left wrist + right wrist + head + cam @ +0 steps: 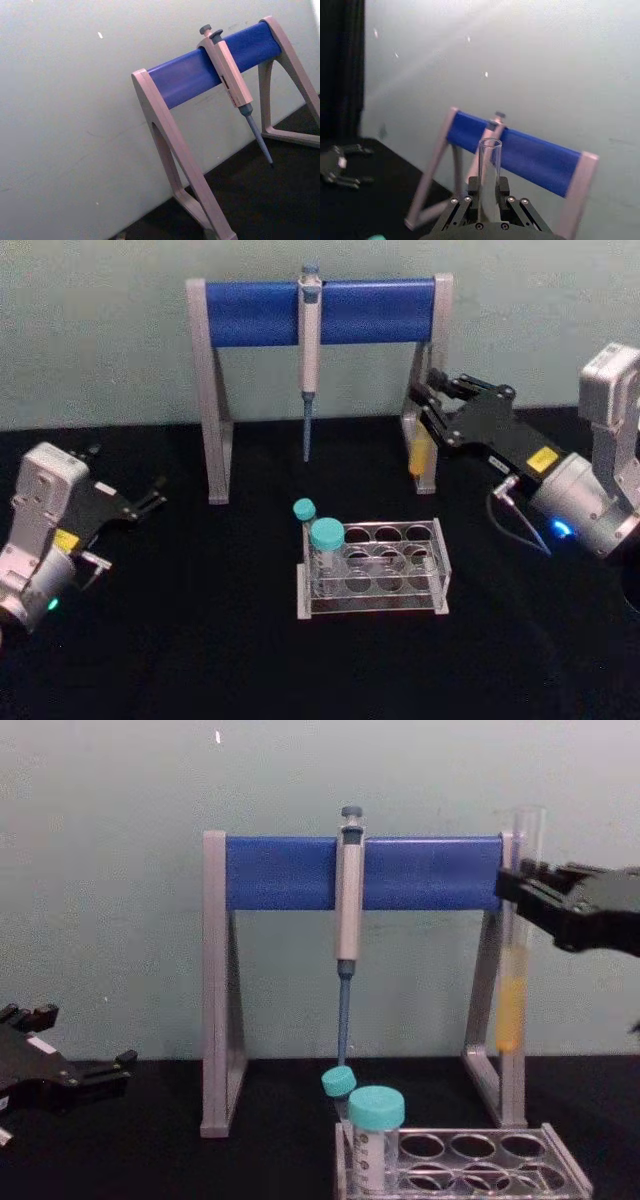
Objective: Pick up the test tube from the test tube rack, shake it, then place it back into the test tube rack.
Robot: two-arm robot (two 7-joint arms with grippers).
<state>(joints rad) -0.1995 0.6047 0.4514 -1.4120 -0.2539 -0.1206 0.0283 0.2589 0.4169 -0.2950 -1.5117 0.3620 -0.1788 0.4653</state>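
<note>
Test tube (512,990), upright, is clamped in the right gripper (515,900) behind and above the rack (443,570). Left gripper (128,478) is parked left of the rack, fingers apart.

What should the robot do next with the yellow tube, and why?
Probably a small shake. The right gripper holds the test tube upright in the air, behind and right of the test tube rack, its yellow liquid low. The left gripper rests open at the left.

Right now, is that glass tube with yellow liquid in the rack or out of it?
Out. The right gripper holds the test tube upright, clear of the test tube rack.
</note>
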